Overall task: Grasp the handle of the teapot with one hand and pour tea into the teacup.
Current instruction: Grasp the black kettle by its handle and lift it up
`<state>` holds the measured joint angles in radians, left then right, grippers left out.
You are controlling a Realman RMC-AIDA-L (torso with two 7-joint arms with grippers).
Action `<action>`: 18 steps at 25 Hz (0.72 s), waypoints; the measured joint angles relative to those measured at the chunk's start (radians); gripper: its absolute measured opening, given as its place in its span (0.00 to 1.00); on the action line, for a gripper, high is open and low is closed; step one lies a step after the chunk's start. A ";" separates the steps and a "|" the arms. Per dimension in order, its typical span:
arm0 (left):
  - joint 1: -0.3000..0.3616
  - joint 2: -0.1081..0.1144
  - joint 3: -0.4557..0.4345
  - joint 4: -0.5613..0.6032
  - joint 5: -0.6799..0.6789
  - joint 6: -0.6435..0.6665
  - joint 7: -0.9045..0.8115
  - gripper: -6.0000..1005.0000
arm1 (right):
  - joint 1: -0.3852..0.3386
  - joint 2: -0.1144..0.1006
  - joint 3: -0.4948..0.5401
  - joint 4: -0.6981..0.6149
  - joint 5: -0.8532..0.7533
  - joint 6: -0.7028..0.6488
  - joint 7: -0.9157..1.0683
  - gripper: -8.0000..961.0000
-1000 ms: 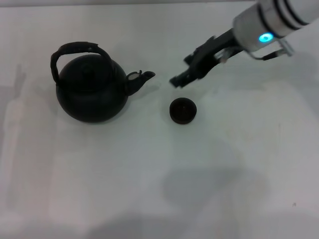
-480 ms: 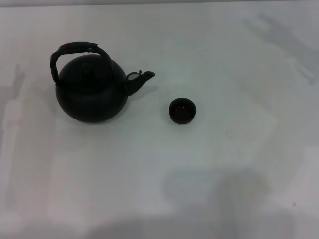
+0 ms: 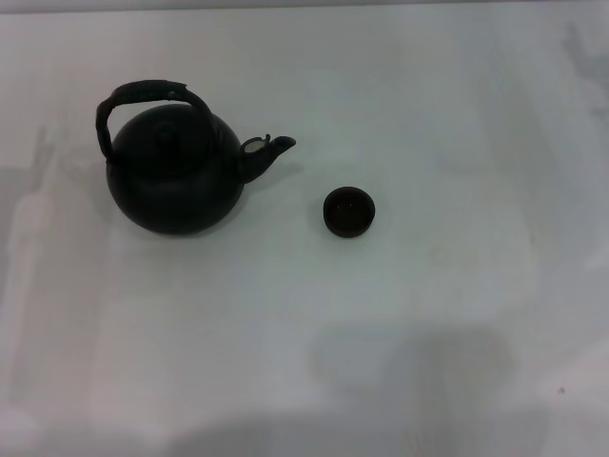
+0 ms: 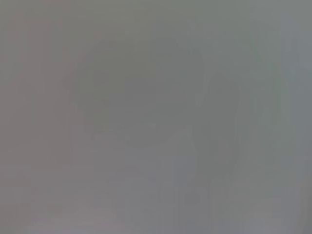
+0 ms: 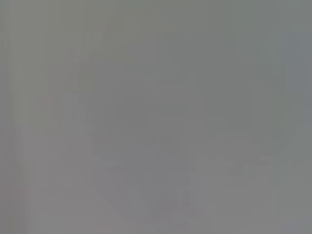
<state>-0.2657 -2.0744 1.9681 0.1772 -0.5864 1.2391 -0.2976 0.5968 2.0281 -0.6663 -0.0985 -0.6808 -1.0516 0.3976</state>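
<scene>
- Head view, looking down on a white table (image 3: 457, 314). Two dark things on it, nothing else.
- Teapot (image 3: 176, 181): big, round, black, standing upright at approx 10 o'clock from the middle of the view. Knobbed lid on top.
- Handle (image 3: 143, 93): dark arched bail over the pot, leaning toward 11 o'clock. Nothing touching it.
- Spout points toward 3 o'clock, at the teacup.
- Teacup (image 3: 349, 211): small, round, dark, no handle, upright. Sits near the spout at approx 4 o'clock from it, w/ a clear gap between cup and pot.
- Left hand and right hand: neither shows in the head view. Both wrist views give only flat grey, no fingers, no objects. Can't tell if either hand is spread or pressed together.
- Task judged as under way or done: pot on the table, ungrasped; can't tell if the cup holds tea.
- Risks from here, as a guess:
- The bail leans off-centre, so a grip away from its top could let the pot swing, and the spout miss the cup.
- Cup is small and light-looking; a bump from spout or arm could tip or push it.
- Tilting too fast could overshoot the narrow mouth, or shake the lid loose.
</scene>
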 joint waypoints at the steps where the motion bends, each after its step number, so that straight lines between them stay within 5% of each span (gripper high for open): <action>1: 0.006 0.000 0.000 -0.001 0.010 0.014 0.001 0.89 | 0.017 0.000 0.001 0.025 0.032 0.011 -0.063 0.86; 8: 0.061 -0.003 0.002 -0.001 0.100 0.081 0.034 0.89 | 0.065 0.000 0.003 0.039 0.080 0.114 -0.139 0.86; 18: 0.221 -0.005 0.003 -0.003 0.219 0.257 0.023 0.88 | 0.062 -0.008 0.005 0.022 0.124 0.118 -0.131 0.86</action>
<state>-0.0445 -2.0798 1.9715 0.1747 -0.3677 1.4965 -0.2744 0.6585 2.0199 -0.6615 -0.0764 -0.5570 -0.9336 0.2662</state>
